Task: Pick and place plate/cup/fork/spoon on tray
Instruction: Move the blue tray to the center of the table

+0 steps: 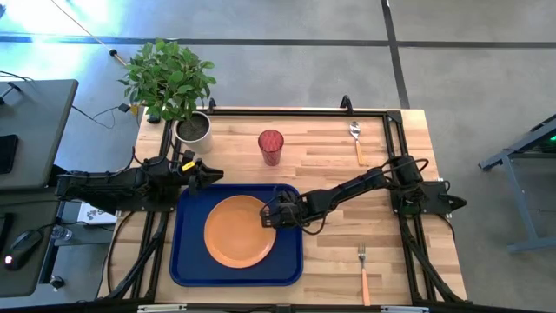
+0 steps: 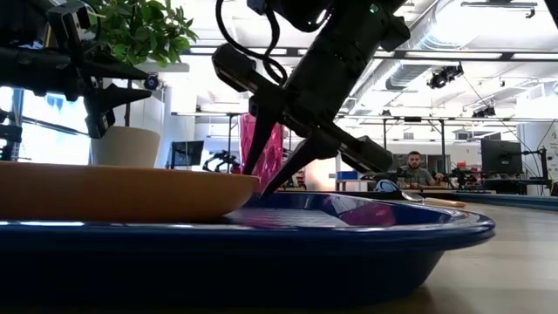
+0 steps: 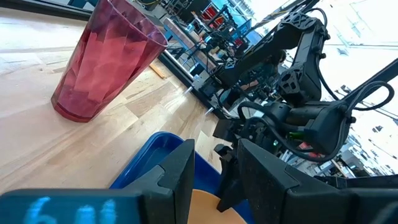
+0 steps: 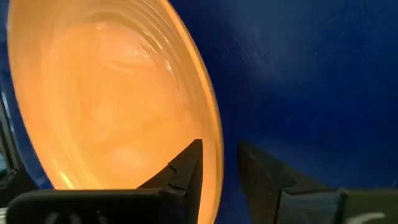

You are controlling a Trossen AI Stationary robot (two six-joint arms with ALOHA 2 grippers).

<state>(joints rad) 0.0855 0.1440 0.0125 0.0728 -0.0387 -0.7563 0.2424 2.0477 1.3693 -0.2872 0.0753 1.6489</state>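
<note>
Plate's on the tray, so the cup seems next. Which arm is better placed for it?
Probably the left: its gripper hangs open near the cup, facing it. The right gripper straddles the plate rim.

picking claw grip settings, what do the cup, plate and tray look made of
The cup looks like translucent red plastic: light passes through its ribbed, faceted wall, though glass can't be ruled out. The plate seems glossy orange plastic or melamine, with soft sheen and moulded rings. The tray looks like dark blue moulded plastic, shiny along its rounded rim.

The plate (image 1: 238,231) lies in the tray (image 1: 188,268), with the cup (image 1: 270,147) behind it.
</note>
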